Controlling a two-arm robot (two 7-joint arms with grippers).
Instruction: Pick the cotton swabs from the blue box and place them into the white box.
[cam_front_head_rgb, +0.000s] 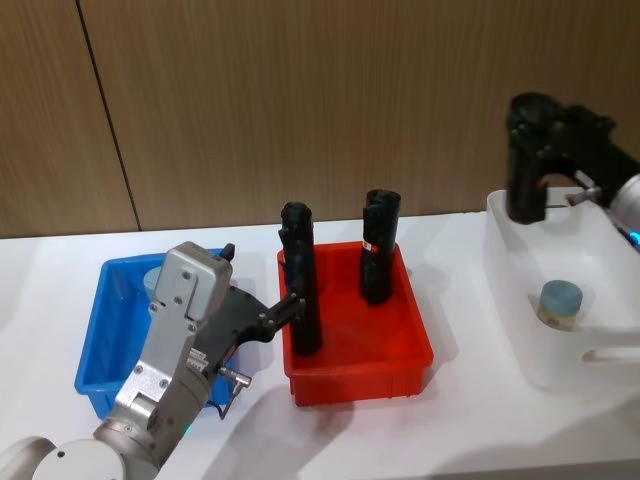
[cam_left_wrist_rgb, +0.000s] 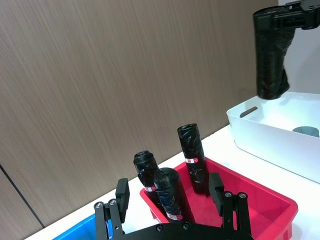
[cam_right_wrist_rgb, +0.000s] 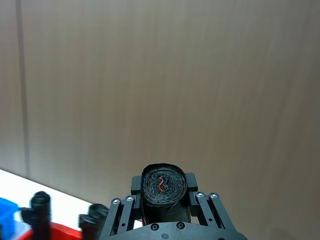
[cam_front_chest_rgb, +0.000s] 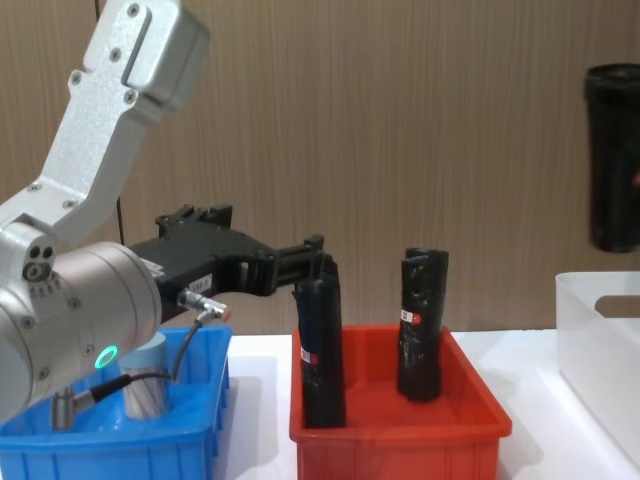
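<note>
Left gripper (cam_front_head_rgb: 292, 308): near the front, over the gap between the blue box and the red bin; its fingers stand apart with nothing between them, tips beside the nearest black roll.
Blue box (cam_front_head_rgb: 92, 345): front left of the table, partly under the left arm; one cotton swab tub (cam_front_chest_rgb: 145, 392) stands inside it, seen past the arm in the chest view.
Red bin (cam_front_head_rgb: 358, 375): centre of the table, just right of the blue box; black rolls (cam_front_head_rgb: 380, 246) stand upright in it, three in the left wrist view.
White box (cam_front_head_rgb: 585, 365): right side of the table, apart from the red bin; one lidded swab tub (cam_front_head_rgb: 560, 301) sits on its floor.
Right gripper (cam_right_wrist_rgb: 164, 200): raised above the far end of the white box, clamped on a black roll (cam_front_head_rgb: 527, 168) that hangs upright, clear of the box rim.
Wall (cam_front_head_rgb: 300, 100): brown wood-grain panels behind the table.
</note>
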